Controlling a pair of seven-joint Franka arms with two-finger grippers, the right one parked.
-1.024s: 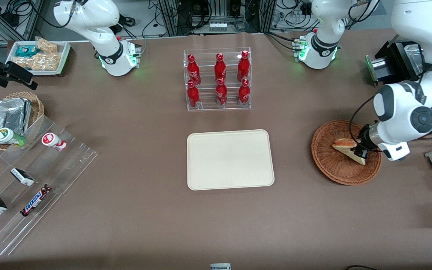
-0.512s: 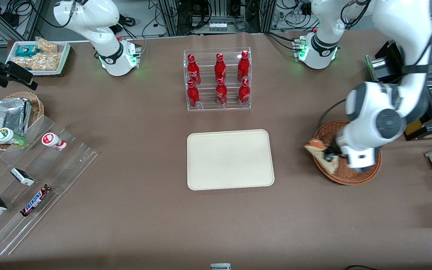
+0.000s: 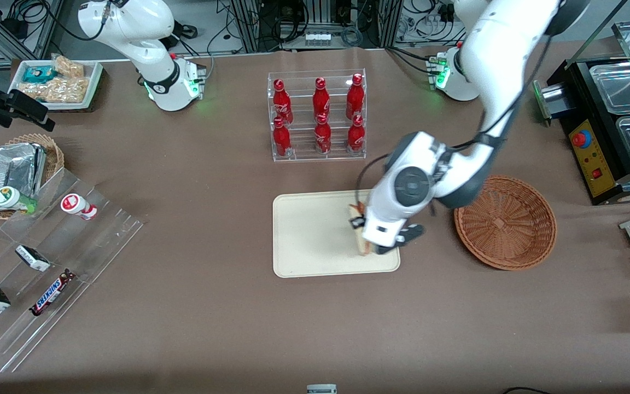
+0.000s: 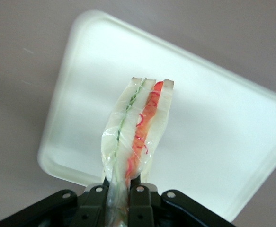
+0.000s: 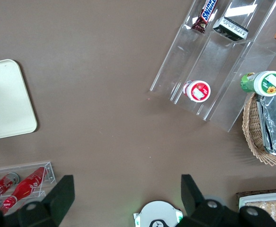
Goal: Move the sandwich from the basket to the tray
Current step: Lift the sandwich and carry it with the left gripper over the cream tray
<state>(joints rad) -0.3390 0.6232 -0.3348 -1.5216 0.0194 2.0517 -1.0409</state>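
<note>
The sandwich (image 4: 138,127), a plastic-wrapped wedge of white bread with green and red filling lines, hangs over the cream tray (image 4: 213,142), pinched at its narrow end. My gripper (image 4: 120,196) is shut on it, one black finger pressed against each side. In the front view the gripper (image 3: 360,225) is over the part of the tray (image 3: 315,235) nearest the working arm's end, and only a bit of the sandwich (image 3: 361,246) shows beside the white wrist. The reddish-brown wicker basket (image 3: 505,221) stands beside the tray, toward the working arm's end, with nothing in it.
A clear rack of red cola bottles (image 3: 318,116) stands farther from the front camera than the tray. Clear stepped shelves with snacks (image 3: 47,257) and a light wicker basket of foil packets (image 3: 17,172) lie toward the parked arm's end. A black appliance (image 3: 610,109) stands toward the working arm's end.
The gripper has lifted the sandwich out of the basket and carried it sideways to over the tray. The basket now stands empty.
</note>
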